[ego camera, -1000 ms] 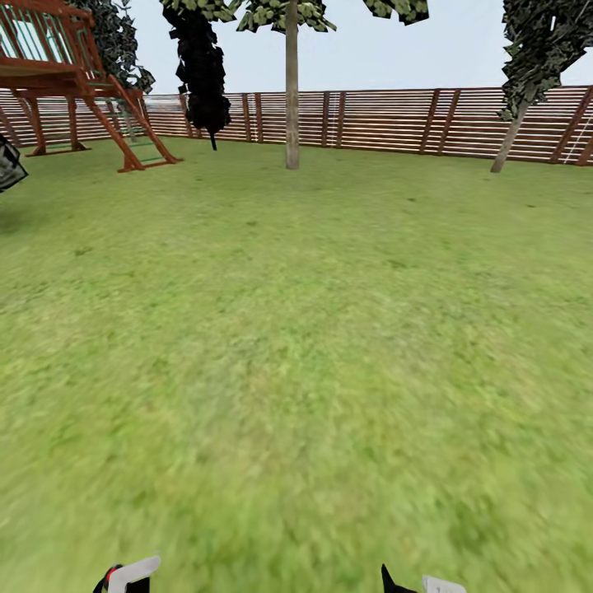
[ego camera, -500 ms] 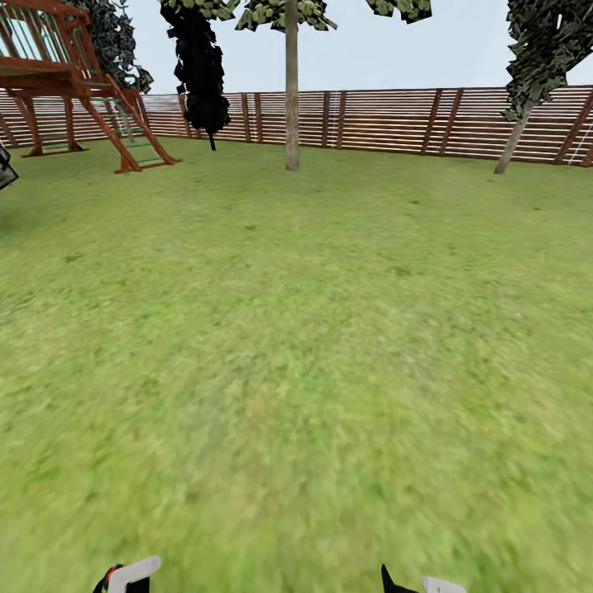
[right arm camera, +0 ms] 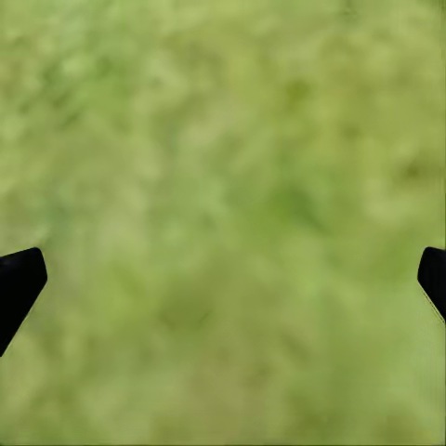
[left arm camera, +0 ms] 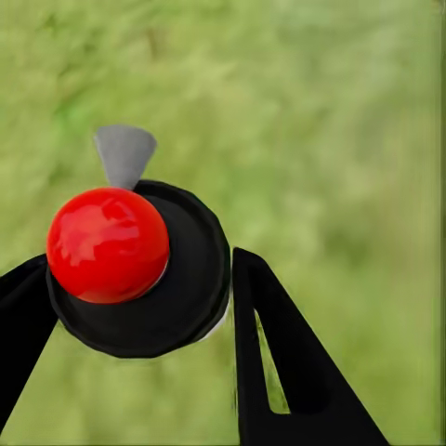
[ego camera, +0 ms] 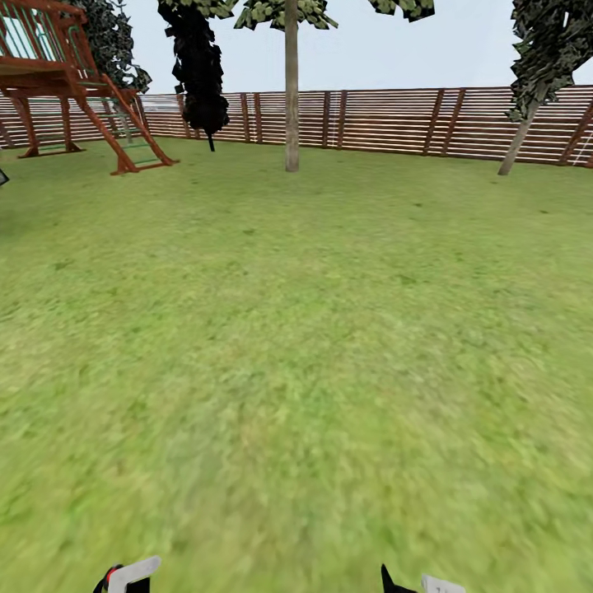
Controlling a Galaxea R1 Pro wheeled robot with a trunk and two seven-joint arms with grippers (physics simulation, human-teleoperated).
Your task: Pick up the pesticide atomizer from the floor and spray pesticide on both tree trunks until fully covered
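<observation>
Gripping one atomizer point(left arm camera: 139, 269), left gripper point(left arm camera: 139, 316) closed; right gripper point(right arm camera: 223, 279) spread, empty.

Left gripper point(left arm camera: 130, 307): black fingers point(left arm camera: 279, 362) closed against a round black body with a red cap, gripped on both sides. In the head view its tip sits low at the frame's bottom edge point(ego camera: 123, 576). Right gripper point(right arm camera: 223, 279): fingertips point(right arm camera: 19, 279) spread wide apart, nothing between them; also low at the bottom edge in the head view point(ego camera: 420, 583).
</observation>
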